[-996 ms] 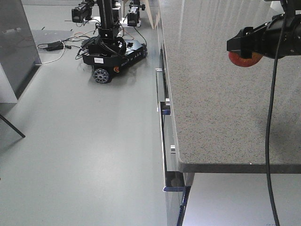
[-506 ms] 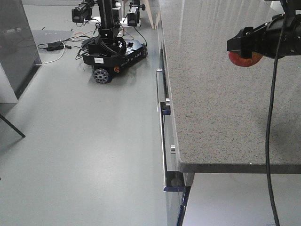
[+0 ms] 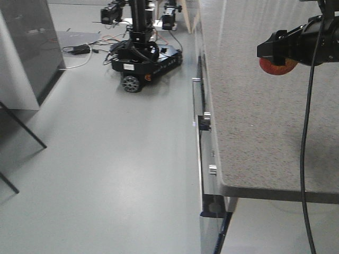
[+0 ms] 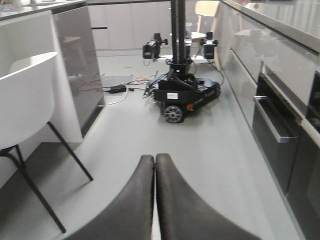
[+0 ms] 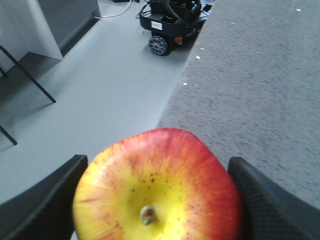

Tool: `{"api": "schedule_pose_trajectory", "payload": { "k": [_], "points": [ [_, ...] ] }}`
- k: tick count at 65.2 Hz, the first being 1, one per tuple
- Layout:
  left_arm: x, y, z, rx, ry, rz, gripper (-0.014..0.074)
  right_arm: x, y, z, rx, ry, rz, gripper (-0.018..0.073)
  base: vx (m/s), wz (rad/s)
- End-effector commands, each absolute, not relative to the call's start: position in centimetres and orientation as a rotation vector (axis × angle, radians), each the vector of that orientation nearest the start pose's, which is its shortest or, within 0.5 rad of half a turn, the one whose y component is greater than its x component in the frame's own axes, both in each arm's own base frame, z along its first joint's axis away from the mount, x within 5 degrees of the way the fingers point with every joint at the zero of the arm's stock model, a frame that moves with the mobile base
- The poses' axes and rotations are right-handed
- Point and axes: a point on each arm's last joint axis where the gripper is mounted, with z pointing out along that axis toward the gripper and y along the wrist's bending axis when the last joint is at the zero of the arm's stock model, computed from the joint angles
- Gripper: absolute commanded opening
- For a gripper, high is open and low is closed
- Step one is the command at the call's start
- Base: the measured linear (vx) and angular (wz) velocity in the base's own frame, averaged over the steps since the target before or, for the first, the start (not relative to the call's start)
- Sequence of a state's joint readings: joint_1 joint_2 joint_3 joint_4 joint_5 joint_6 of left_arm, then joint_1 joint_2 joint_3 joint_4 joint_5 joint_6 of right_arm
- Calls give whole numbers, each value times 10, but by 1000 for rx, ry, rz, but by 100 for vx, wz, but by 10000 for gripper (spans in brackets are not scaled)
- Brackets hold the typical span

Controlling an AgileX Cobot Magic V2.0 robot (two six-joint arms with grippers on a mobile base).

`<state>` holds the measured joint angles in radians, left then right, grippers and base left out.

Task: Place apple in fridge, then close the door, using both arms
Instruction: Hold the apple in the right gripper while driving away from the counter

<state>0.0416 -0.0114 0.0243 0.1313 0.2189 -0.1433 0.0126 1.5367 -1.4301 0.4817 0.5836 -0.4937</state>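
The apple (image 5: 157, 187), red with a yellow patch round its stem, fills the bottom of the right wrist view. My right gripper (image 5: 157, 165) is shut on it, one black finger on each side. In the front view the apple (image 3: 278, 67) hangs under the right gripper (image 3: 275, 57), above the speckled countertop (image 3: 254, 121) at the upper right. My left gripper (image 4: 155, 158) is shut on nothing, its fingers pressed together over bare floor. The fridge and the door are out of view.
Another black wheeled robot base (image 3: 143, 63) with cables stands on the grey floor ahead. Drawer fronts with metal handles (image 3: 200, 111) run under the countertop. A dark grey cabinet (image 3: 32, 42) stands at the left, with a white chair (image 4: 25, 100) beside it.
Everything in the front view has slid to the right and the left cabinet looms larger, so my viewpoint has swung left. The right gripper still holds the apple.
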Motion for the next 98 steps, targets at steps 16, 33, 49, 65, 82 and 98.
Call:
{"api": "schedule_pose_trajectory", "payload": {
  "k": [16, 33, 49, 65, 82, 98],
  "points": [
    [56, 4, 183, -60, 1659, 28, -6, 346, 26, 409, -223, 1961, 215, 165, 0, 39],
    [56, 4, 183, -60, 1659, 28, -6, 346, 26, 409, -224, 1963, 216, 165, 0, 53],
    [56, 4, 183, -60, 1659, 28, -6, 346, 26, 409, -224, 1963, 216, 165, 0, 61],
    [56, 4, 183, -60, 1659, 28, -6, 346, 26, 409, -225, 1964, 216, 165, 0, 54],
    [56, 4, 183, -60, 1659, 28, -6, 346, 26, 409, -225, 1964, 216, 165, 0, 43],
    [56, 4, 183, -60, 1659, 28, -6, 346, 26, 409, -225, 1964, 216, 165, 1, 44]
  ]
}}
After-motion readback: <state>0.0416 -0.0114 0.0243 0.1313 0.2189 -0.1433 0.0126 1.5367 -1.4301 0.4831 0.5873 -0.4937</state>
